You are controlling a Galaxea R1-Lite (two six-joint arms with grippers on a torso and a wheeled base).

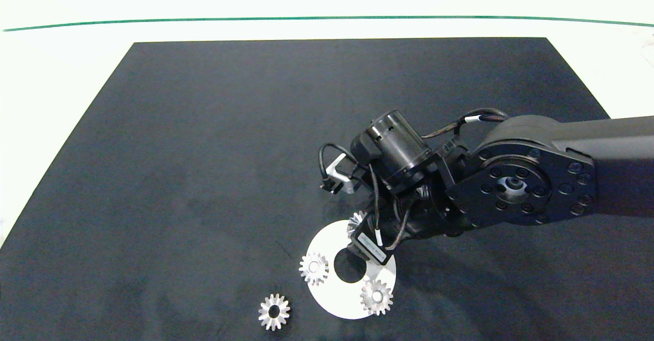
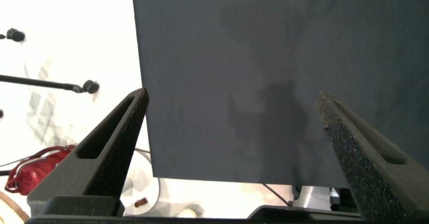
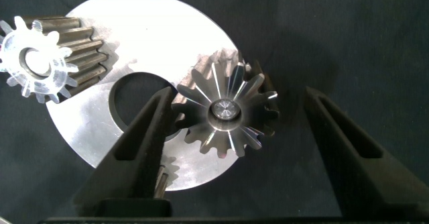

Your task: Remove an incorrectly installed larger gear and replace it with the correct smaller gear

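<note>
Removal step: the right hand (image 3: pixel 231 113) hovers spread around the larger gear (image 3: pixel 228 110) on the disc (image 3: pixel 141 23); next, lower and pinch it. Left hand (image 2: pixel 231 143) idles, spread.

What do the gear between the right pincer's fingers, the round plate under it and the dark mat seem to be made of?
The larger gear between the open right pincer looks like bare machined metal: silver, with bright glints on its teeth. The round plate seems to be flat metal sheet with a satin, evenly reflective face. The mat is matte black, probably rubber or fabric; the pictures leave that open.
</note>
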